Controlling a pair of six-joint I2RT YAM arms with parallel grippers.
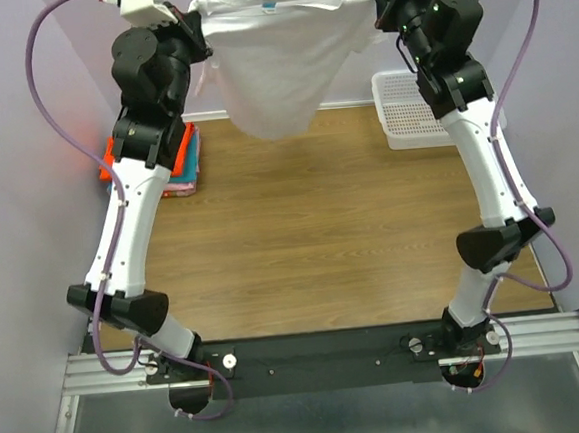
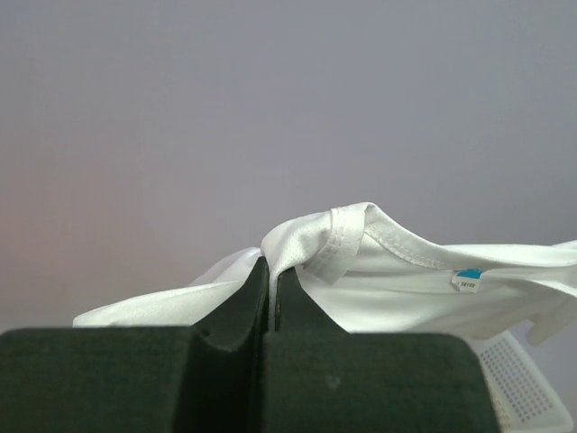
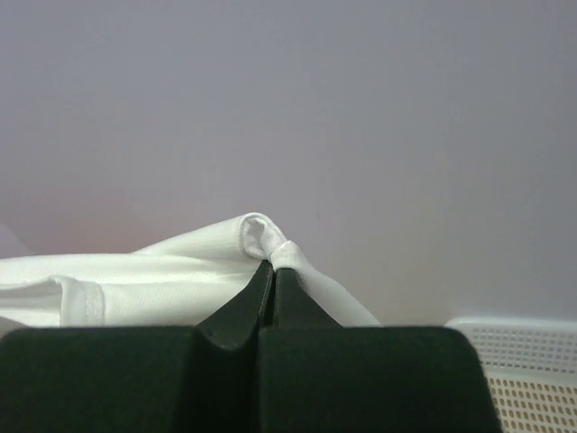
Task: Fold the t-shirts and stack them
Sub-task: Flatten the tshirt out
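A plain white t-shirt (image 1: 277,57) hangs spread in the air at the far edge of the table, held up by both arms. My left gripper (image 1: 192,26) is shut on its left shoulder; the left wrist view shows cloth (image 2: 361,271) pinched between the black fingers (image 2: 297,311). My right gripper (image 1: 381,7) is shut on the right shoulder, with a roll of cloth (image 3: 261,236) in the fingers (image 3: 302,311). A stack of folded orange-red, teal and pink t-shirts (image 1: 187,162) lies at the table's left edge, partly hidden by the left arm.
A white plastic mesh basket (image 1: 407,112) stands at the far right of the wooden table (image 1: 312,245), partly behind the right arm; it also shows in the right wrist view (image 3: 532,361). Lavender walls close in at the back and both sides.
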